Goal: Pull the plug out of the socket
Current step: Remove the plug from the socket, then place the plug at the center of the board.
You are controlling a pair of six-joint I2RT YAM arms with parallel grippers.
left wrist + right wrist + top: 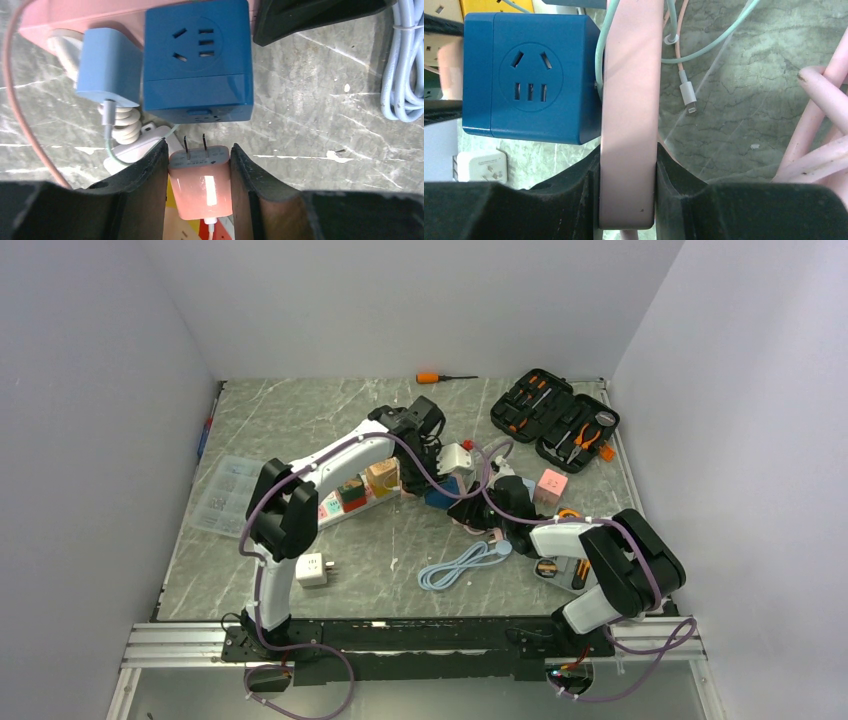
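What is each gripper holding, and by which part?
The left gripper clamps the pink plug by the sides of its body, prongs clear of the blue socket. The right gripper clamps the pink power strip across its width, near one end.

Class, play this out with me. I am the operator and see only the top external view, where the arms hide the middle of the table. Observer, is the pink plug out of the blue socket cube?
Observer: Yes. In the left wrist view the pink plug shows both prongs bare, with a gap to the blue socket cube.
Operator: Is anything holding it?
Observer: The left tool is shut on it, pressed against both its sides.
Operator: And the right arm?
Observer: In its wrist view the right tool is clamped across the pink power strip, beside the cube.
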